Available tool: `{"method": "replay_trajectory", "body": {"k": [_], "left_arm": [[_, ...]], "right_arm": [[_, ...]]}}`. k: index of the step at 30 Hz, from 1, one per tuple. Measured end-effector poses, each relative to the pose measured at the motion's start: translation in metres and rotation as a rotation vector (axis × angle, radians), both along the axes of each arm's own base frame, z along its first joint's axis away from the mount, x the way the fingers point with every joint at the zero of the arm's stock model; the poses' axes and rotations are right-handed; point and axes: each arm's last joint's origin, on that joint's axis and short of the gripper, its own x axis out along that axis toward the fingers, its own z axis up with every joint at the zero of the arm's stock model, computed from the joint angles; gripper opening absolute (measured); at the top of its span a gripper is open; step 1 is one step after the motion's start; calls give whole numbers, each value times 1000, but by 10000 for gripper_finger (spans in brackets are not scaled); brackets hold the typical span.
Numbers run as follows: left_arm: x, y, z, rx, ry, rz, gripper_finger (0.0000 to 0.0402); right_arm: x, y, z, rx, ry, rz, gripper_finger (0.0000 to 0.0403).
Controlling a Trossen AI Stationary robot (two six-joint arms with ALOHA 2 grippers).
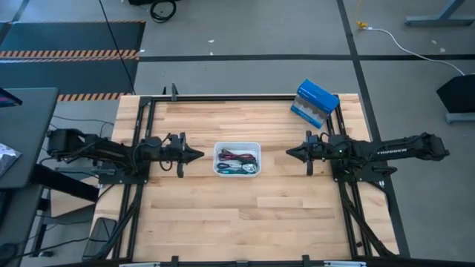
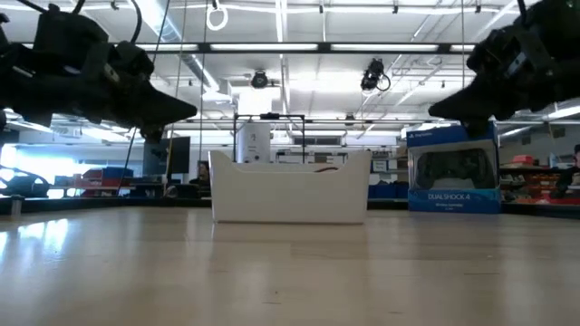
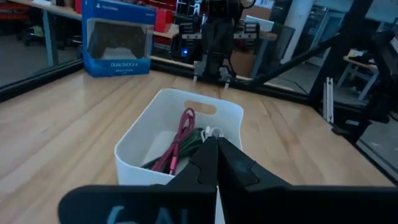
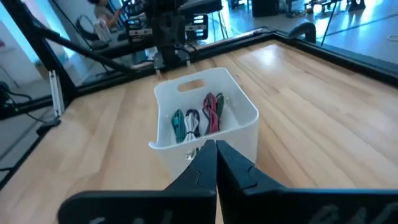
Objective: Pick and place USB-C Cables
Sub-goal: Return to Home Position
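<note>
A white rectangular tray (image 1: 237,159) stands in the middle of the table with the USB-C cables (image 1: 237,162) lying in it: maroon (image 4: 212,115), teal (image 4: 178,124), white (image 4: 192,122) and green (image 3: 191,142) bundles show. My left gripper (image 1: 199,155) hovers shut just left of the tray, above the table. My right gripper (image 1: 289,152) hovers shut a little to the tray's right. Both point level at the tray and hold nothing.
A blue-and-white controller box (image 1: 315,104) stands at the table's far right corner. A black frame (image 1: 223,97) runs along the table's edges. Bare wood lies on the near side of the tray (image 1: 237,215).
</note>
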Motion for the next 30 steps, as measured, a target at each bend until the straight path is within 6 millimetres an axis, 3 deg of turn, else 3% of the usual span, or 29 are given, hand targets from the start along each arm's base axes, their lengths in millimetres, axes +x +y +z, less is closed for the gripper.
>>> {"method": "replay_trajectory", "body": {"k": [4,21,30], "left_arm": [[0,-2,0,2,4,-16,3],[-4,-4,-10,-14,131,-24,2],[-14,-4,3,12,83,13,2]], "right_arm": [[-5,0,-12,14,-31,-5,1],[-13,0,-16,8,12,-14,2],[-24,-1,-9,-30,-66,-55,3]]}}
